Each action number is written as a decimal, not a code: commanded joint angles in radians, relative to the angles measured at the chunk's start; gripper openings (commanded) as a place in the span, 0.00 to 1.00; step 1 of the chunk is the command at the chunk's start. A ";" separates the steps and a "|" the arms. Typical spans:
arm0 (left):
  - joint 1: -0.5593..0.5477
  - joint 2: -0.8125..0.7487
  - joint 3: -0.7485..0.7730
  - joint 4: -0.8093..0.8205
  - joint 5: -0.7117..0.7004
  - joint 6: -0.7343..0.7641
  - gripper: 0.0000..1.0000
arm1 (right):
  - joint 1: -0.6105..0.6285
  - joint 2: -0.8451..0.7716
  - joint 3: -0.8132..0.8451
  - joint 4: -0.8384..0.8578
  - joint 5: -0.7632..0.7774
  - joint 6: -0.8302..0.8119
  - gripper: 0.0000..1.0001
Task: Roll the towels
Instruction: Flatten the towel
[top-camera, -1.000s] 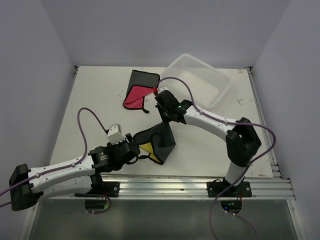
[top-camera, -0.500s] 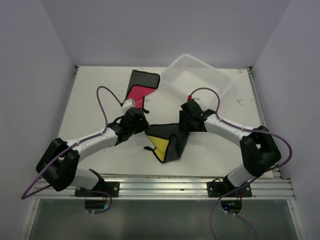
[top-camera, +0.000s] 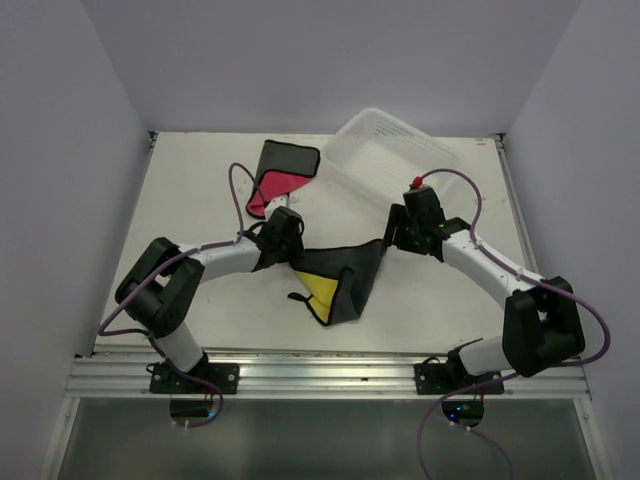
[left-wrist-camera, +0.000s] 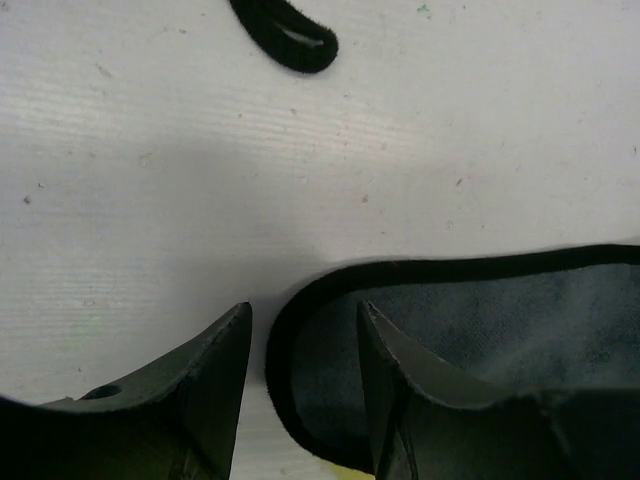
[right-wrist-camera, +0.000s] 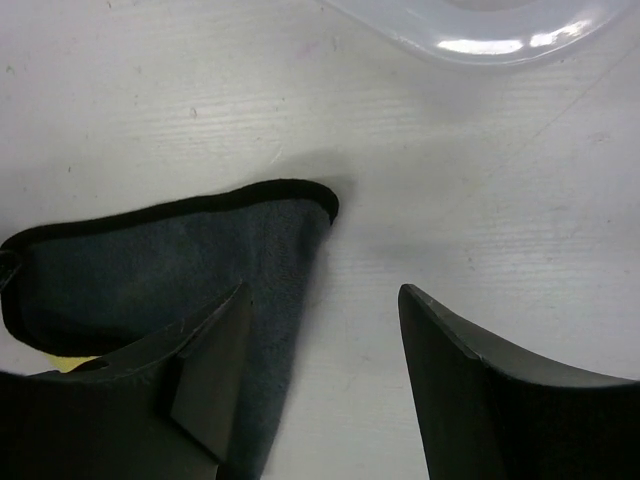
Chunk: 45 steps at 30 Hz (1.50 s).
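The left gripper (left-wrist-camera: 303, 307) and the right gripper (right-wrist-camera: 324, 290) are hanging open, holding nothing, over the far corners of the towel (top-camera: 345, 268) lying bunched in the middle of the table (top-camera: 190, 195), and I think they should be pinching both corners evenly before pulling it flat.

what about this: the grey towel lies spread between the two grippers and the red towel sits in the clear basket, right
The red towel lies on the table beside the clear basket, not in it; the top view shows this.

The near towel (top-camera: 345, 272) lies centrally, the far towel (top-camera: 283, 172) behind it, left of the basket (top-camera: 400, 160).
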 joint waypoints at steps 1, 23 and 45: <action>0.008 0.032 0.036 0.013 -0.011 0.041 0.50 | -0.005 0.025 -0.007 0.056 -0.075 -0.006 0.64; 0.011 -0.076 0.004 -0.068 -0.112 0.085 0.00 | -0.054 0.062 -0.042 0.135 -0.110 0.021 0.57; 0.011 -0.153 0.087 -0.164 -0.258 0.233 0.00 | -0.050 0.360 0.036 0.493 -0.327 0.009 0.45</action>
